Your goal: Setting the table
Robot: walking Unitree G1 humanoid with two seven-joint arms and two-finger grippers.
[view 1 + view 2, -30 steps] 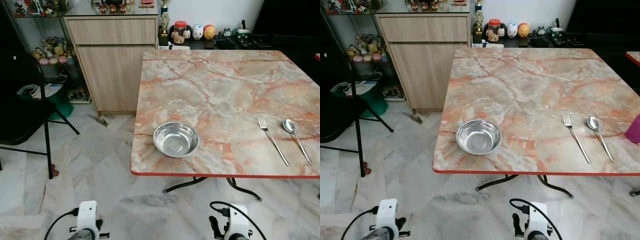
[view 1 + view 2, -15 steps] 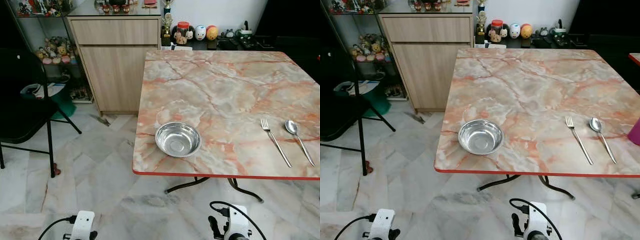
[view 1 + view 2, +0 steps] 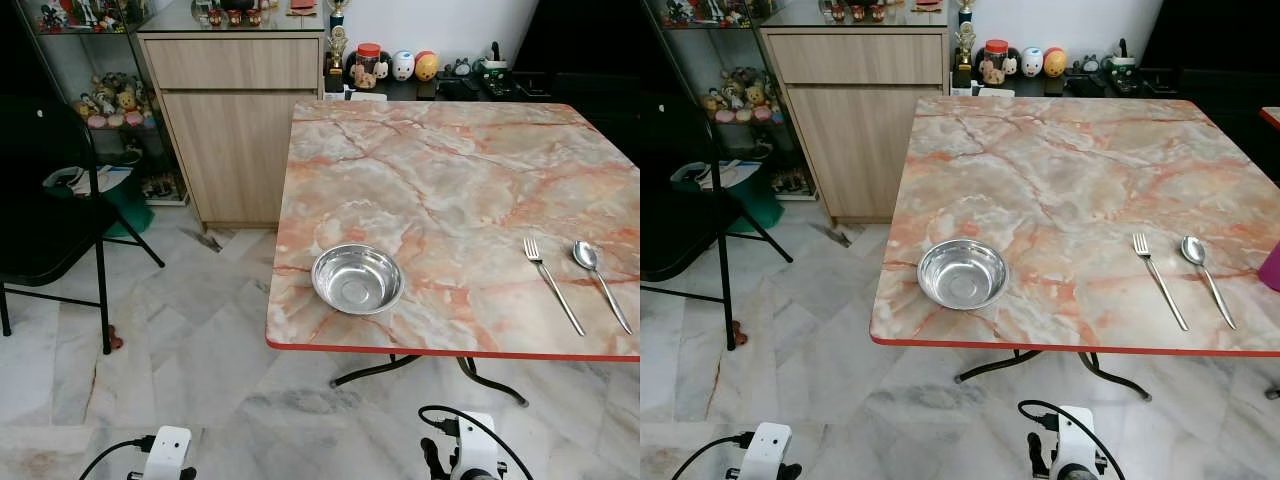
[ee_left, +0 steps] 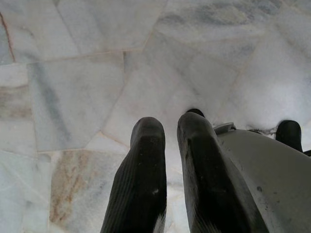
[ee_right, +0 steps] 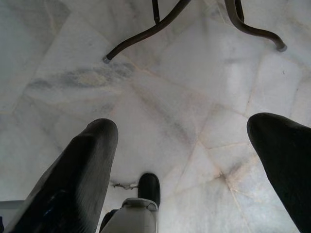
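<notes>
Big marble-pattern table point(image 3: 450, 180) w/ red edge takes up most of the room ahead, standing on pale marble floor point(image 3: 190, 340). Wooden cabinet point(image 3: 235, 110) sits behind its far left corner, figurines on top and on the shelves beside it. Black folding chair point(image 3: 50, 220) off to the left. On the table, steel bowl point(image 3: 357, 279) near the front left edge; fork point(image 3: 552, 284) and spoon point(image 3: 600, 282) lie side by side near the front right, well apart from the bowl. Both arms hang low over the floor: left gripper point(image 4: 167, 170) fingers nearly together, right gripper point(image 5: 189, 165) fingers wide apart, holding nothing.
</notes>
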